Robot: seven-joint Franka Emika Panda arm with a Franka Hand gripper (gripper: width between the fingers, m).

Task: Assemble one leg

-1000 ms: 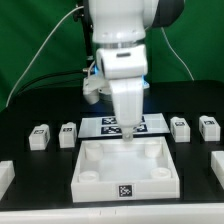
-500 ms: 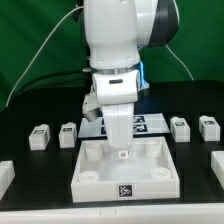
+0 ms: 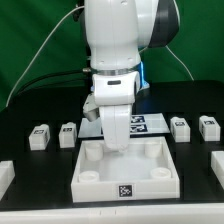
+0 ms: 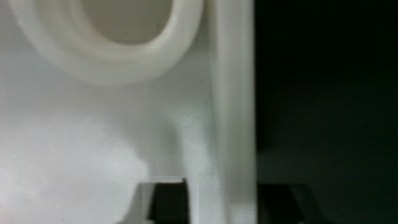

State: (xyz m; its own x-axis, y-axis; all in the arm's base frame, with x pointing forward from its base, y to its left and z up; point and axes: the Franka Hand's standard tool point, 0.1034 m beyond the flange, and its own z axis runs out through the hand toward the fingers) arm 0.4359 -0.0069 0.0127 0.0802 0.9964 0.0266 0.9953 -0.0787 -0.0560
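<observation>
The tool is low at the far wall of the big white tray, arm straight above it. The wrist view shows why: both dark fingers sit either side of the tray's thin upright wall, with a round corner socket just ahead. The jaws stand apart with that wall between them. Whether the pads actually press on it, I cannot tell.

No leg is in hand. A leg and a second leg rest on the black surface off to one side of the tool, a third leg and fourth leg off to the other, all well apart from it. The marker board lies just behind the tool.

My read: it's taking the tray by its wall to position it before any leg goes into a socket, so the leg work proper hasn't begun.
</observation>
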